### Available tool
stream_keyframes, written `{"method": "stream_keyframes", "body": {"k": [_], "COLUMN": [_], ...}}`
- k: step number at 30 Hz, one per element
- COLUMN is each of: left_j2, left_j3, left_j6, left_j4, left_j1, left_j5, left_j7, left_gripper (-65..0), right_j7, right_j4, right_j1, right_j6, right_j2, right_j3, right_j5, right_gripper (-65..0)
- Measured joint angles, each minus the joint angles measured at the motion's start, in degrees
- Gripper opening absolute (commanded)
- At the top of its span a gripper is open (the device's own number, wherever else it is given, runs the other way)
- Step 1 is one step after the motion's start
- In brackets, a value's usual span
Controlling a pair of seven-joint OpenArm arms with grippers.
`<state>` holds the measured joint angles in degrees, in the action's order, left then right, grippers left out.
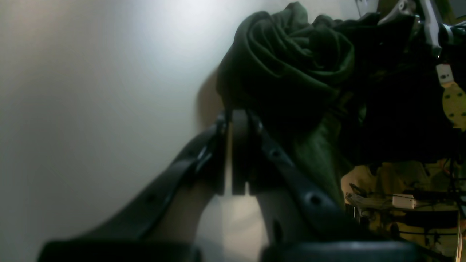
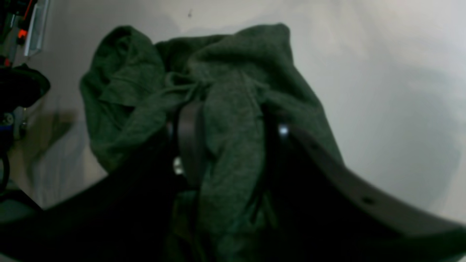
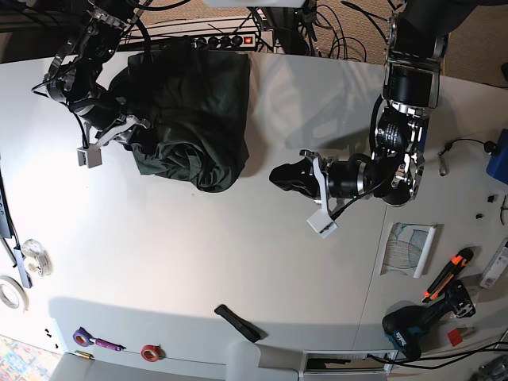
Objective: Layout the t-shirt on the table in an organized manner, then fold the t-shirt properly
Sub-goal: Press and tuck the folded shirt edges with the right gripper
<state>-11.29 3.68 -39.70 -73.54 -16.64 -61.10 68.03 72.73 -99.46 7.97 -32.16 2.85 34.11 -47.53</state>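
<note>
- Step in hand: layout. The t-shirt (image 3: pixel 194 111) lies as a crumpled dark green heap at the far side of the table (image 3: pixel 238 262), towards my right arm; no folding is possible yet
- My right gripper (image 2: pixel 231 120) is clamped on a thick bunch of the fabric, which fills the space between its jaws
- My left gripper (image 1: pixel 236 120) hovers above bare table just beside the heap, apart from it. Its jaws stand nearly together, with only a thin slit of light between them, and hold nothing
- Next move, as I judge it: the left gripper needs to open and take a second edge or corner, so that both arms can draw the cloth apart and lay it flat
- Risk: the right jaws appear to hold several layers, so a pull may drag the whole heap instead of opening it
- Surface: smooth, pale and matt. The middle offers room for a spread shirt
- Surroundings: tape rolls (image 3: pixel 32 254) at one edge, a drill (image 3: pixel 413 329) at the other, a power strip (image 3: pixel 226 40) and cables behind
</note>
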Motion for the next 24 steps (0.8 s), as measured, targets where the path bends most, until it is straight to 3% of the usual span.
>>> {"method": "stream_keyframes", "body": {"k": [4,7,9,12,24], "left_j2": [0.0,0.0,0.0,0.0,0.0], "left_j3": [0.0,0.0,0.0,0.0,0.0], "left_j6": [0.0,0.0,0.0,0.0,0.0], "left_j4": [0.0,0.0,0.0,0.0,0.0], "left_j1": [0.0,0.0,0.0,0.0,0.1], "left_j5": [0.0,0.0,0.0,0.4,2.6], "left_j7": [-0.6,-1.3,-1.3,-1.3,-3.5], "left_gripper": [-60.6,-60.6,-60.6,-60.6,-60.6], "right_j7": [3.7,8.2,8.2,8.2,8.3], "right_j4": [-2.4,-5.4,-7.5,-11.6,-21.8], "right_j1": [0.0,0.1,0.8,3.6,16.8], "right_j6": [0.0,-0.3,-2.4,-2.7,-3.9], "right_j2": [0.0,0.0,0.0,0.0,0.2], "right_j3": [0.0,0.0,-0.1,-1.2,-15.4], "right_j5": [-5.5,-9.6,-11.4,-13.7,-13.9], "right_gripper": [-64.5,-65.0,-65.0,-65.0,-65.0]}}
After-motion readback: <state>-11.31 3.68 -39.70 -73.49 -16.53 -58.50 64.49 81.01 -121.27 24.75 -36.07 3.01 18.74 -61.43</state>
